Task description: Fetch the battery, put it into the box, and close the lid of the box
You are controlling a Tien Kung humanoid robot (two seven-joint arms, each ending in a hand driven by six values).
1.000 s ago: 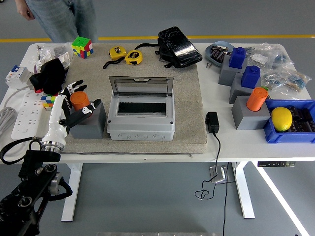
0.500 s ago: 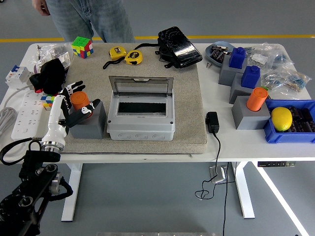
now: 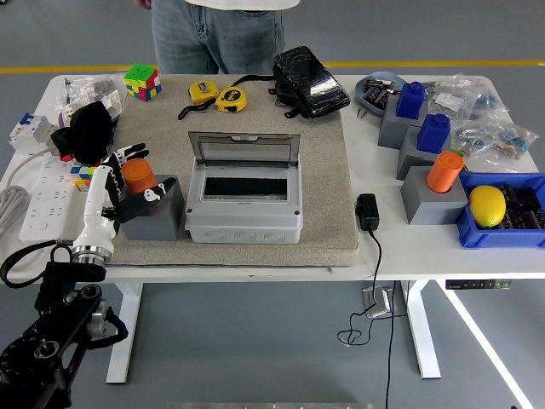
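Left hand closing in around the orange battery, nothing lifted yet.

Over the last second my left hand has barely shifted: its fingers sit spread at the battery's 10 o'clock side and the thumb has dropped a touch toward 4 o'clock across the grey holder block, so the hand is wide and brackets the battery without gripping it. That battery stands upright in its holder at 9 o'clock of the grey box, whose clear lid is tipped up at 12 o'clock, cavity free. Meanwhile a person has walked along the table's far edge to 12 o'clock. I judge the fetch step just starting; I need to close the fingers next.
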